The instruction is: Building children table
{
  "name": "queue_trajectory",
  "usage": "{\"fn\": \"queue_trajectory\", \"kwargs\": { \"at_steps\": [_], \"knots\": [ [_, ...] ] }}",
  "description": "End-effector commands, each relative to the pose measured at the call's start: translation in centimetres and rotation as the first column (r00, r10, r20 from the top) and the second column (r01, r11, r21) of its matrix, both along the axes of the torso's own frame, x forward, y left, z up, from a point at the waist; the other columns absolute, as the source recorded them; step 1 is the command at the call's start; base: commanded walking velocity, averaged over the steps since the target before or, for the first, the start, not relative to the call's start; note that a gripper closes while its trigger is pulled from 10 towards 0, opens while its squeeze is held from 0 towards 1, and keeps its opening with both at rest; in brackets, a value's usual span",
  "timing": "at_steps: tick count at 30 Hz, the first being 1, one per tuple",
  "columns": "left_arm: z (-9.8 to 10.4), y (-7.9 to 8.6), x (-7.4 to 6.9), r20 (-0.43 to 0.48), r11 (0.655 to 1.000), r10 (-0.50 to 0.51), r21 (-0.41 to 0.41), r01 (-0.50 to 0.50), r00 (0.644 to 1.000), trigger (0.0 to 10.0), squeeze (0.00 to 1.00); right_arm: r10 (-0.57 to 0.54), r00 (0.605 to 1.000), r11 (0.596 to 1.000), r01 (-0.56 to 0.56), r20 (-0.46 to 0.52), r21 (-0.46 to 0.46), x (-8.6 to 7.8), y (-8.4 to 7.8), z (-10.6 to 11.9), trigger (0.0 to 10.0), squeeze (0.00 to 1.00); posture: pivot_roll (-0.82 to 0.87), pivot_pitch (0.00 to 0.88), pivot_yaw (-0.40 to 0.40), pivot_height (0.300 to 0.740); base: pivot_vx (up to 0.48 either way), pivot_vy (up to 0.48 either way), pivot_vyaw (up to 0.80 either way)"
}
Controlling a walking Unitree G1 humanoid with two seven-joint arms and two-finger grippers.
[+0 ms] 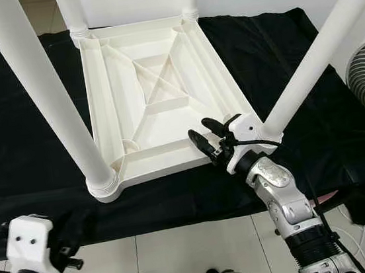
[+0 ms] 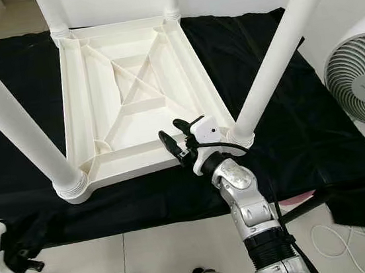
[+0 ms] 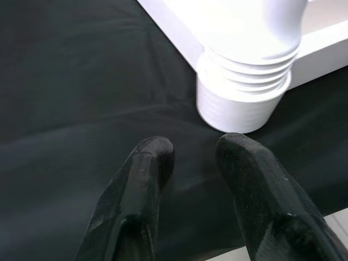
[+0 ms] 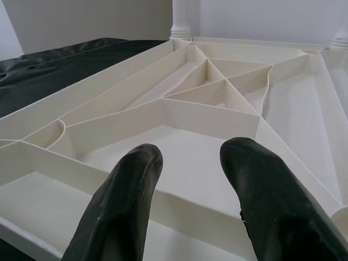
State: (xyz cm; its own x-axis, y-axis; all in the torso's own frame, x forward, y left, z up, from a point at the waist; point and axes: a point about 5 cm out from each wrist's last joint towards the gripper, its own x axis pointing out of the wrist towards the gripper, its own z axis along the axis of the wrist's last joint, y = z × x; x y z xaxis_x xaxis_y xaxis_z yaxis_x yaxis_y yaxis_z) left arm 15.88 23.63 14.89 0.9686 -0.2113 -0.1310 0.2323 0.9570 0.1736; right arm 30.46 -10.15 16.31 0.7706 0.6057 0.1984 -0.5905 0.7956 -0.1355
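A white plastic children's table lies upside down on a black cloth, its ribbed underside facing up. Legs stand up from its corners: front left leg, front right leg, and two at the back. My right gripper is open just above the table's front rim, beside the front right leg's socket, with nothing between its fingers. My left gripper hangs low at the front left, open and empty over the cloth, a little short of the front left leg's threaded base.
A white fan stands on the floor at the right, past the cloth's edge. Cables lie near my right arm on the tiled floor. A white wall backs the cloth.
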Motion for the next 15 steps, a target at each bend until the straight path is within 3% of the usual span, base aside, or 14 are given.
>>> {"fn": "queue_trajectory", "kwargs": {
  "at_steps": [1, 10, 15],
  "knots": [
    [-0.2, 0.8, 0.3, 0.001, 0.998, 0.055, 0.008, -0.055, 0.999, 10.0, 0.00, 0.010, 1.000, 1.000, -0.010, 0.000, -0.001, 0.1, 0.1, -0.2, 10.0, 0.00, 0.09, 0.160, -0.044, 0.740, 0.000, 0.000, 0.00],
    [0.0, 1.5, 2.4, 0.069, 0.988, 0.139, 0.054, -0.143, 0.988, 10.0, 0.00, 0.004, 1.000, 1.000, -0.004, -0.009, 0.006, -0.2, 0.3, -0.6, 10.0, 0.00, 0.07, 0.167, -0.026, 0.740, 0.000, 0.000, 0.00],
    [0.0, 1.4, 4.4, 0.109, 0.977, 0.202, 0.050, -0.208, 0.973, 10.0, 0.00, -0.025, 1.000, 1.000, 0.025, -0.012, 0.017, -0.4, -0.1, -0.8, 10.0, 0.00, 0.05, 0.166, -0.009, 0.740, 0.000, 0.000, 0.00]
  ]
}}
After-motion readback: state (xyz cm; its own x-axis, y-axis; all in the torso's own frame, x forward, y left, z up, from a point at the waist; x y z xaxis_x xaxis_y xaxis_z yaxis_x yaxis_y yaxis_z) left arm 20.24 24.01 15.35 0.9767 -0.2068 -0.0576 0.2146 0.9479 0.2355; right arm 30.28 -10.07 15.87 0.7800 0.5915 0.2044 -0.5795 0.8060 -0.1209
